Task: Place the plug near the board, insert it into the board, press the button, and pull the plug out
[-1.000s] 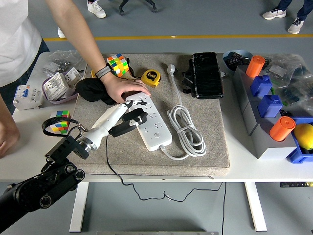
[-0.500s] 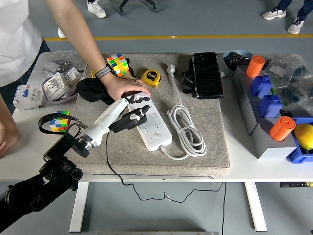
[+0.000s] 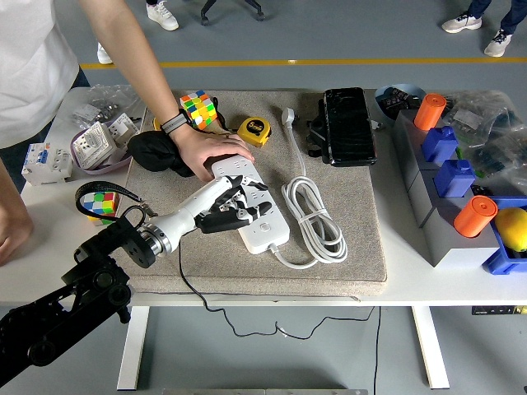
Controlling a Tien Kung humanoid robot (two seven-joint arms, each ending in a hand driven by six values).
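While the white surface (image 3: 395, 284) carries the grey mat (image 3: 346, 255), I log the power board (image 3: 251, 206) lying on it, a person's hand (image 3: 206, 150) pinning its far end. Left hand (image 3: 218, 210) over the board, fingers (image 3: 239, 216) partly curled, holding nothing.

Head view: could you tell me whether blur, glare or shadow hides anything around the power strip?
Head view: even, soft light, no glare on the white strip; the left hand looks sharp, with no motion blur; its dark fingers cover part of the strip, so the plug cannot be made out; only faint shadows lie on the mat.
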